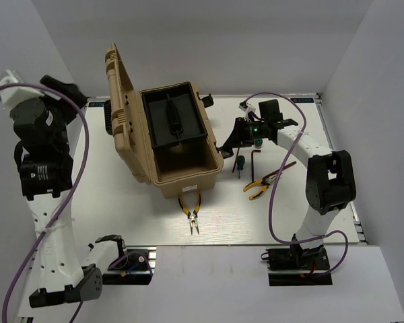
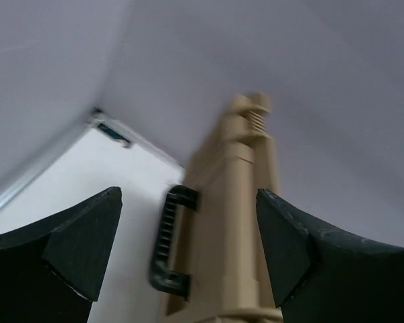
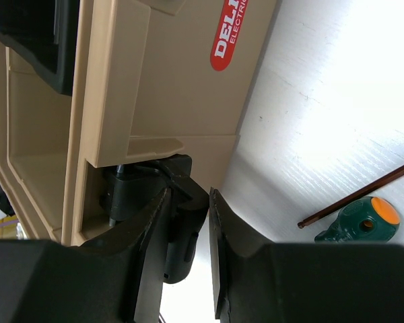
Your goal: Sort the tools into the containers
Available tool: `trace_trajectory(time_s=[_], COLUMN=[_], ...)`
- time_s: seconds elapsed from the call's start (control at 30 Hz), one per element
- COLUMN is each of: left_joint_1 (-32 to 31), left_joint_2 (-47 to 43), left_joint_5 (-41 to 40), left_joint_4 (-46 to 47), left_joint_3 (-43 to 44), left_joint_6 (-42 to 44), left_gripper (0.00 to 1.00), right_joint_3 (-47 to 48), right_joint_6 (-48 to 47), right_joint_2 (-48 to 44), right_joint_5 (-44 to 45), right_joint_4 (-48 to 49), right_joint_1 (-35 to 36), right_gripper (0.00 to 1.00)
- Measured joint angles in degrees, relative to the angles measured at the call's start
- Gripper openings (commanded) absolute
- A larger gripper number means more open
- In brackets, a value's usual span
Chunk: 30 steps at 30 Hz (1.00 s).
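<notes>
A tan toolbox (image 1: 188, 180) stands open, lid upright, with a black tray (image 1: 174, 116) inside. My right gripper (image 1: 230, 142) is at the box's right side; in the right wrist view its jaws (image 3: 188, 195) are shut on the black latch (image 3: 185, 229). Pliers (image 1: 192, 214) lie in front of the box and a second pair (image 1: 266, 182) lies to the right. One green screwdriver (image 1: 241, 163) and a hex key (image 1: 254, 161) lie beside the gripper, also seen in the right wrist view (image 3: 360, 222). Another screwdriver (image 1: 257, 142) lies under the right arm. My left gripper (image 1: 71, 91) is open, raised at far left.
The left wrist view looks between open fingers (image 2: 87, 242) at the lid's edge (image 2: 236, 222) and the box's black carry handle (image 2: 168, 242). White walls close the back and both sides. The table's front edge (image 1: 256, 243) runs just past the near pliers.
</notes>
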Motion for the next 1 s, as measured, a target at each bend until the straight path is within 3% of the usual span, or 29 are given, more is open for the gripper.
trace_trajectory(time_s=[0.3, 0.5, 0.67, 1.0], left_joint_1=[-2.0, -4.2, -6.1, -11.9], left_joint_2=[2.3, 4.4, 5.8, 9.7], left_joint_5=[40.2, 58.9, 66.2, 67.7], left_joint_4=[19.9, 38.7, 46.6, 42.6], left_joint_3=[-2.9, -3.6, -7.4, -8.2], left_joint_6=[4.5, -0.4, -3.5, -0.6], left_gripper=[0.98, 1.0, 1.0, 1.0], right_joint_3=[0.0, 0.0, -0.1, -0.3], right_joint_6=[-0.9, -1.8, -3.2, -5.4], right_joint_2=[0.0, -0.1, -0.8, -1.7], right_joint_5=[-0.5, -0.5, -0.1, 0.7], right_joint_4=[-0.5, -0.6, -1.8, -4.8], right_joint_1=[0.0, 0.5, 1.3, 3.8], right_gripper=[0.0, 0.0, 0.0, 0.0])
